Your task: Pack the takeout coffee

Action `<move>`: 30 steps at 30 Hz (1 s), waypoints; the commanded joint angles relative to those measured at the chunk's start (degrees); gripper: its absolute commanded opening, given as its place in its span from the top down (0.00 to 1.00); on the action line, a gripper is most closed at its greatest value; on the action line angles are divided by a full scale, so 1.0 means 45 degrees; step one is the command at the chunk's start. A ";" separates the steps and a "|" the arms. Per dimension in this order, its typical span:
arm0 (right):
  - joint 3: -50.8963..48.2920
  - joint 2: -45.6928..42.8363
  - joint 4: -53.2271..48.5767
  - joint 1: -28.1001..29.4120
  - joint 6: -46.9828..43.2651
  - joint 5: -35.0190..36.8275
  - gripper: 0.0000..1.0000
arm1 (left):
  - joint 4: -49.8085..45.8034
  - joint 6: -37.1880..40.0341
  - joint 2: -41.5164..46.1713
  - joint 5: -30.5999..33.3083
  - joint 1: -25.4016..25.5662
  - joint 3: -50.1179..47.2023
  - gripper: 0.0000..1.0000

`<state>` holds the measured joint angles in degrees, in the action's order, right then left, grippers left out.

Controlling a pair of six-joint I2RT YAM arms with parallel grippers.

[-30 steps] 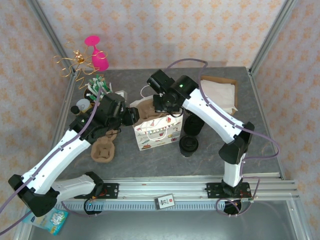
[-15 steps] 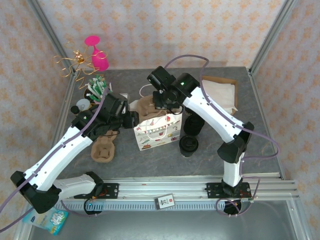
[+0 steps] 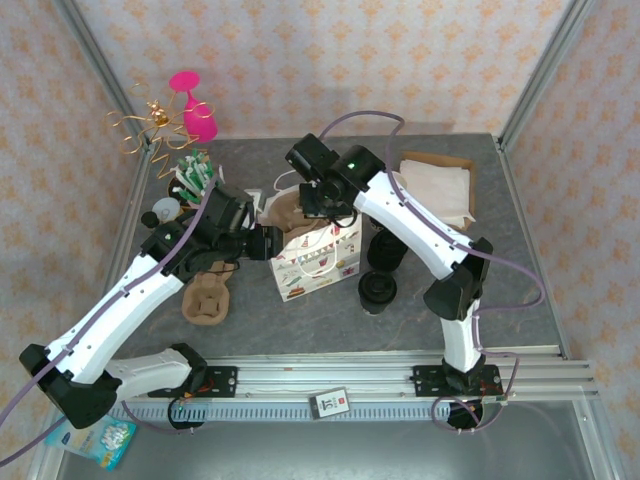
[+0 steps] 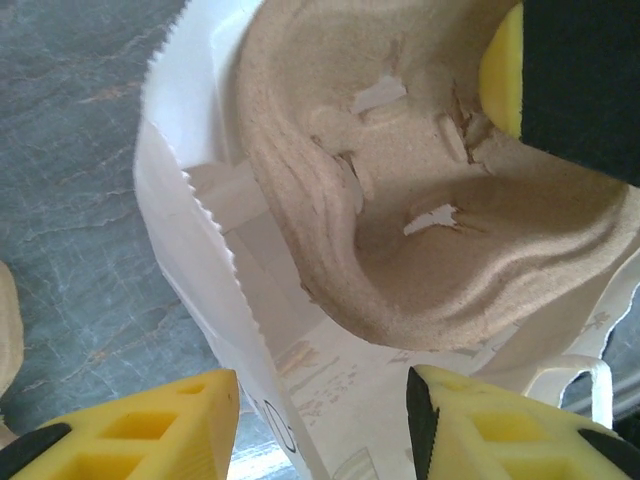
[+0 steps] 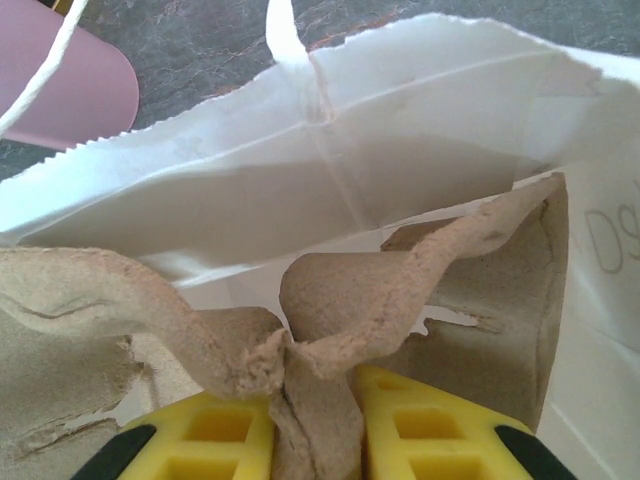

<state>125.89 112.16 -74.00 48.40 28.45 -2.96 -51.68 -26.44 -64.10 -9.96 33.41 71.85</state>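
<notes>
Though the packing is under way, the takeout coffee [image 3: 378, 290], which I take to be the low black-lidded cup, stands out on the counter [image 3: 300, 335] just to the right of the paper bag [image 3: 318, 265], so the main step is not yet done. A second carrier [image 3: 207, 300] of the same brown pulp lies to the left, well apart from the bag, untouched.

Further back, the left pincer [image 4: 322, 388] sits at the bag's left rim with its fingers wide. The serrated edge of the bag wall runs down between them, but nothing is clamped. It seems placed to steady or spread the mouth.

Beyond that, the right pincer [image 5: 315, 410] is closed tight on a ridge of the pulp cup carrier [image 3: 285, 212], which hangs tilted in the bag's mouth, partly inside and partly above the rim. Its cup wells are empty as far as the wrist views show.

A tall dark stack [image 3: 385, 250] stands behind the coffee, near the bag.

By my reading, seating the carrier comes next, then the cup has to go in.
</notes>
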 commanded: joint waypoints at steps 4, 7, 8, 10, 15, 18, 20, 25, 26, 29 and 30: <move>-0.1303 -0.0971 -0.0206 0.0410 0.0026 0.0406 0.80 | 0.0626 -0.0499 0.0060 0.0989 -0.0055 0.0315 0.50; -0.1588 -0.1094 -0.0216 0.0496 0.0084 0.0523 0.80 | 0.1858 -0.1090 0.0314 0.0209 -0.0283 -0.0014 0.57; -0.1559 -0.1044 -0.0216 0.0530 0.0047 0.0521 0.80 | 0.2290 -0.1321 0.0313 -0.0070 -0.0328 -0.0237 0.60; -0.1415 -0.0886 -0.0216 0.0588 0.0047 0.0485 0.80 | 0.2557 -0.1508 0.0097 -0.0211 -0.0353 -0.0368 0.65; -0.1087 -0.0465 -0.0216 0.0748 0.0296 0.0808 0.78 | 0.3315 -0.1980 0.0336 -0.0623 -0.0354 -0.0637 0.75; -0.0971 -0.0199 -0.0204 0.0748 0.0412 0.1002 0.77 | 0.3232 -0.2073 0.0305 -0.0751 -0.0354 -0.0787 0.80; -0.1051 -0.0111 -0.0216 0.0748 0.0497 0.1302 0.77 | 0.3081 -0.2095 0.0354 -0.0503 -0.0354 -0.0912 0.82; -0.0811 0.0333 -0.0211 0.0745 0.0498 0.1299 0.74 | 0.2650 -0.2153 0.0468 -0.0015 -0.0351 -0.0975 0.89; -0.0811 0.0425 -0.0215 0.0738 0.0494 0.1231 0.74 | 0.2768 -0.2215 0.0545 -0.0052 -0.0349 -0.1062 0.91; -0.0819 0.0670 -0.0215 0.0748 0.0501 0.1063 0.74 | 0.2650 -0.2308 0.0645 0.0274 -0.0354 -0.1148 0.94; -0.0816 0.0775 -0.0204 0.0748 0.0476 0.1021 0.74 | 0.2556 -0.2320 0.0625 0.0352 -0.0354 -0.1111 0.96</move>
<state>120.75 114.24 -74.17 51.35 29.82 0.25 -39.40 -36.16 -62.52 -10.39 32.14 67.22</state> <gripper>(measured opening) 0.257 0.059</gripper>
